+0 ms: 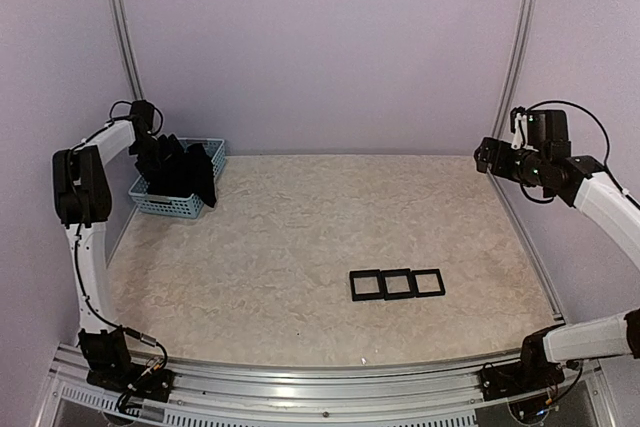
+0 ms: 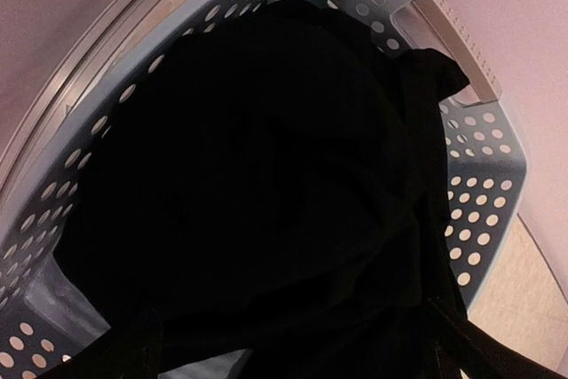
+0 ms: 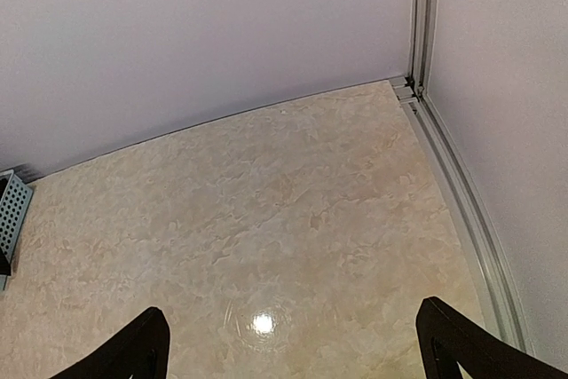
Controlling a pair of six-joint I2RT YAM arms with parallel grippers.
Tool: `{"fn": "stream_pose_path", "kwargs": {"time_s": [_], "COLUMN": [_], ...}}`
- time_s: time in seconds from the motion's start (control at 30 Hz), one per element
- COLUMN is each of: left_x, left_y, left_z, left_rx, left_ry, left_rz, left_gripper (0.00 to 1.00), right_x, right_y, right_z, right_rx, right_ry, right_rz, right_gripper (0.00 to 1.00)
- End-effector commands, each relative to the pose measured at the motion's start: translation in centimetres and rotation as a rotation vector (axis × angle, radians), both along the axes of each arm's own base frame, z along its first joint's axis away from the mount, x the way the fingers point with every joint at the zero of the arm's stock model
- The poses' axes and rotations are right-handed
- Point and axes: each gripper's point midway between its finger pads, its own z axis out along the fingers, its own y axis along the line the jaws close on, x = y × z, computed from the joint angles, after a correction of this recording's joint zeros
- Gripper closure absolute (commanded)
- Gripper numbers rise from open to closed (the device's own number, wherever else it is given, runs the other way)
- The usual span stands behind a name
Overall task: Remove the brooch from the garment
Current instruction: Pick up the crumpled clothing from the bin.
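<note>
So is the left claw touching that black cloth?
Cannot tell. In the left wrist view the left gripper's dark fingers blend into the black garment; the top view shows neither contact nor gap.

White links (image 1: 88, 247), black joints (image 1: 78, 187), looping black cables (image 1: 580, 109) — left hand (image 2: 302, 357), right hand (image 3: 297, 357) black-fingered.

No text, label, brand or number can be read in any view; the black garment (image 2: 266, 175) seems too dark to show one
</note>
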Motion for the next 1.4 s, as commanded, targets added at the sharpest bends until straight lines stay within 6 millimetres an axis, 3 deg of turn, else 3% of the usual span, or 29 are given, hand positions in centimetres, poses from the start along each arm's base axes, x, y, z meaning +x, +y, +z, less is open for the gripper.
{"fn": "stream_pose_path", "kwargs": {"time_s": [0.0,0.3,0.4,0.53,0.7,0.8,0.87,1.1,1.37], "left_x": [0.1,1.3,1.4,1.7,2.0,2.8,3.5,5.2,3.6], "left_y": [1.0,1.6,1.4,0.9,0.7,0.8,0.7,0.6,-1.7], "left_z": [-2.5,-6.4,-7.6,-9.1,-8.8,-6.7,-4.9,5.2,19.4], "left_rx": [0.025,0.010,-0.013,-0.037,-0.039,-0.029,-0.027,0.014,0.049], "left_ry": [0.066,0.100,0.112,0.130,0.116,0.057,0.001,-0.235,-0.520], "left_rz": [0.065,0.134,0.138,0.122,0.105,0.092,0.070,0.027,-0.074], "left_gripper": [0.01,0.01,0.07,0.26,0.67,0.90,1.00,1.00,1.00], "right_x": [-0.3,-1.7,-2.0,-2.2,-2.8,-3.1,-3.3,-4.4,-5.5], "right_y": [0.3,-0.5,-0.6,-0.9,-1.1,-1.3,-1.4,-1.6,-1.5], "right_z": [0.7,0.5,0.4,0.5,1.0,1.1,1.3,2.0,2.4], "right_rx": [0.021,0.040,0.047,0.061,0.074,0.067,0.064,0.067,0.060], "right_ry": [0.011,0.035,0.040,0.034,0.017,0.012,0.009,-0.018,-0.044], "right_rz": [-0.038,-0.093,-0.102,-0.122,-0.134,-0.138,-0.137,-0.135,-0.106], "right_gripper": [0.01,0.02,0.02,0.04,0.04,0.04,0.04,0.04,0.04]}}
